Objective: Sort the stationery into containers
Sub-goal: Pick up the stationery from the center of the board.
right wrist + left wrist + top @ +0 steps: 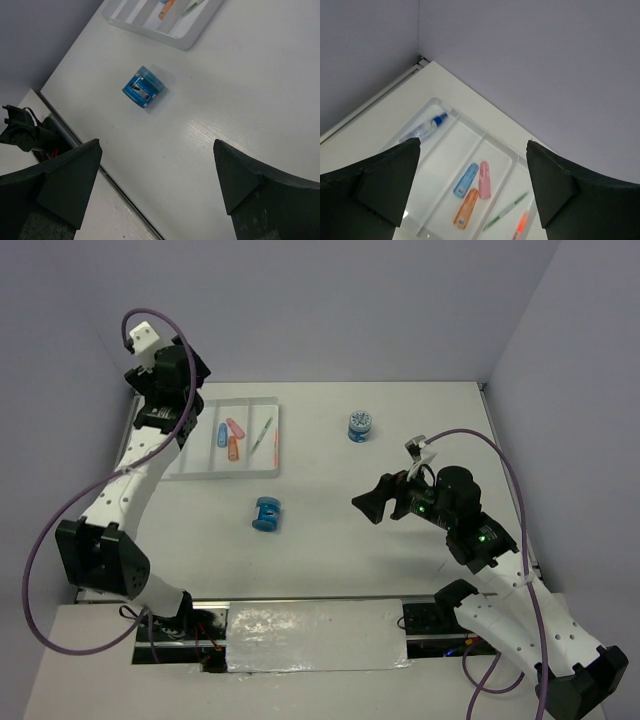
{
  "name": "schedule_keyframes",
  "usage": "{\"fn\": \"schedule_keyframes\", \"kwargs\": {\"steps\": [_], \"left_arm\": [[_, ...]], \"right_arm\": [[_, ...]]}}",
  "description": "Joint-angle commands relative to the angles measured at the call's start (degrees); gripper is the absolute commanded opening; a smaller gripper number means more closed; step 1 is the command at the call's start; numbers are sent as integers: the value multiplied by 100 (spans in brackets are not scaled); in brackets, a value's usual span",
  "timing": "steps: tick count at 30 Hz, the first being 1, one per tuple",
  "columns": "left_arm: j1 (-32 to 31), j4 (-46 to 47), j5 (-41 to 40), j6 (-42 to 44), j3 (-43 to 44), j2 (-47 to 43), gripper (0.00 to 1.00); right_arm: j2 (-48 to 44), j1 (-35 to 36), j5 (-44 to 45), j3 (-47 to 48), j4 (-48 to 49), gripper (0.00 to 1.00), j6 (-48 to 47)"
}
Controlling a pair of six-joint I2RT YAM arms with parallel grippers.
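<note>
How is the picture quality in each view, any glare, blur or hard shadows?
Top view: even light, faint shadows, glare only on the shiny strip at the near edge. Left wrist view: tray fairly sharp, the fingers dark and soft-edged. Right wrist view: spool crisp with a soft shadow, a faint sheen on the table.

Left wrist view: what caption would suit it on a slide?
Open left gripper hovers above a white divided tray holding two thin pens and short pink, blue and orange pieces.
</note>
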Motion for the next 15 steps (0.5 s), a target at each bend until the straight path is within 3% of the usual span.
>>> {"fn": "schedule_keyframes", "kwargs": {"steps": [1, 9, 15], "left_arm": [[-41, -747, 71, -402, -572, -297, 99], [-50, -1064, 527, -315, -687, -623, 99], [-725, -1107, 1415, -209, -1082, -1045, 99]], "right_arm": [[-99, 0, 53, 66, 175, 100, -90], [-81, 0, 26, 101, 219, 100, -63], [-46, -8, 70, 75, 237, 100, -46]]}}
